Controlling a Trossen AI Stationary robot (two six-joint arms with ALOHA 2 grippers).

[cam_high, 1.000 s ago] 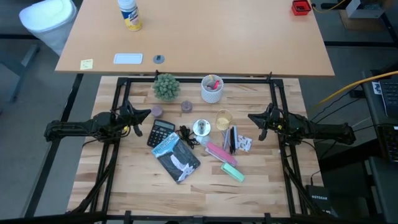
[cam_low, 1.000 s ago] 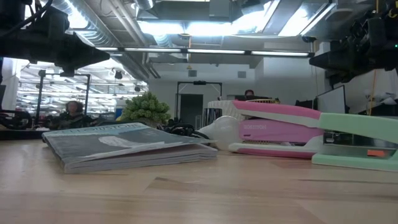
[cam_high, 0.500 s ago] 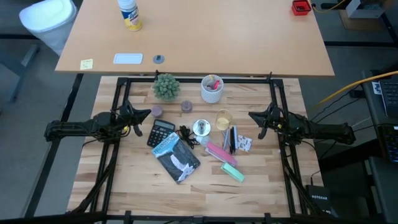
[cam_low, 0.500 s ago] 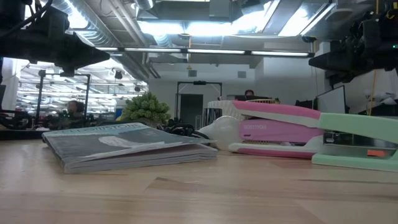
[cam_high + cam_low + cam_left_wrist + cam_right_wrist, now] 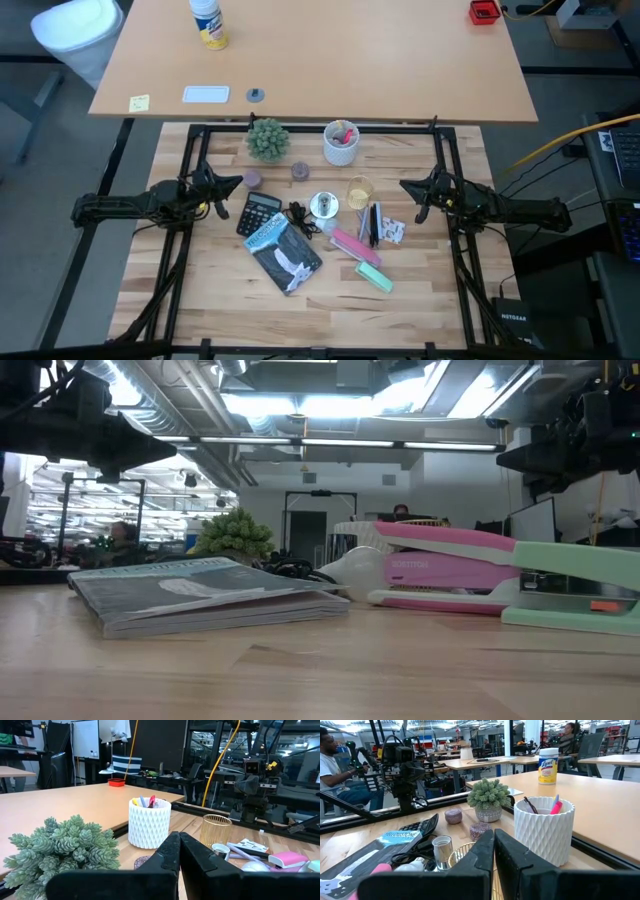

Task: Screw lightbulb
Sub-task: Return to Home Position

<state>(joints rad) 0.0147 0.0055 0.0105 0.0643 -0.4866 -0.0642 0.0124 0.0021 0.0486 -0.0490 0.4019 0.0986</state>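
Note:
The white lightbulb (image 5: 350, 567) lies on its side on the table between the grey book (image 5: 205, 592) and the pink stapler (image 5: 450, 570); it also shows in the right wrist view (image 5: 412, 866). A socket with a silvery top (image 5: 323, 205) stands upright by a thin black cord (image 5: 300, 214). My left gripper (image 5: 238, 182) is shut and empty, above the table's left side. My right gripper (image 5: 403, 186) is shut and empty, above the right side. Both are well clear of the bulb.
A black calculator (image 5: 260, 212), an amber glass (image 5: 359, 191), a white cup with pink items (image 5: 341, 142), a small plant (image 5: 267, 138), a green stapler (image 5: 375, 277) and small papers (image 5: 392, 231) crowd the table's middle. There is free wood toward the near edge.

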